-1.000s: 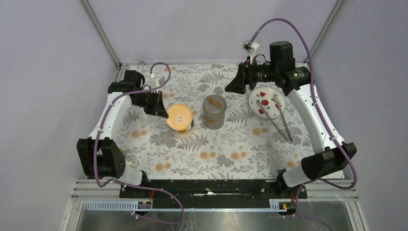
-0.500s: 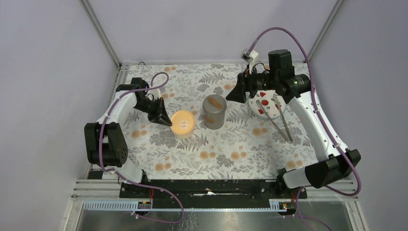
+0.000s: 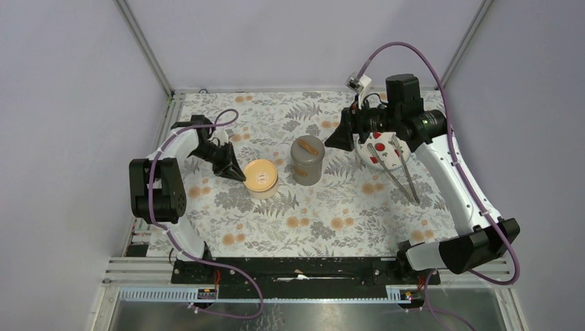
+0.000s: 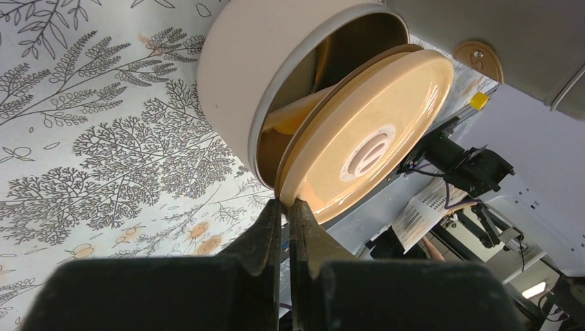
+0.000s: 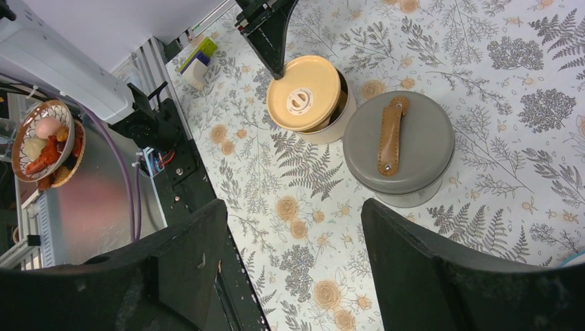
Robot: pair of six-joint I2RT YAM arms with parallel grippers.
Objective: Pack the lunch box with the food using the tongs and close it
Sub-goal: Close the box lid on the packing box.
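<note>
Looking down from above, the left tool [image 3: 234,172] is pinched shut on the edge of the peach lid [image 3: 261,174], which sits on the cream tub [image 3: 265,189] on the left-middle of the flowery bench [image 3: 324,214]. A grey tub [image 3: 308,160] with a brown strap on top is just to the right of it. Over on the right, the tongs [image 3: 400,176] lie with one end on the white plate [image 3: 394,163] and the other end out on the bench. A couple of red printed spots [image 3: 381,147] are on the plate too, the rest is hidden under the arm. The right tool [image 3: 334,140] hangs in the air between the grey tub and the plate, holding nothing. From the left wrist, the fingers are clamped tight on the lid's rim, and the lid is tilted, half in the mouth of the cream tub [image 4: 234,89], not seated flat. From the right wrist, the jaws stand wide apart with only bench between them. The grey tub [image 5: 421,138] is right below and the cream tub [image 5: 332,128] is beside it.
</note>
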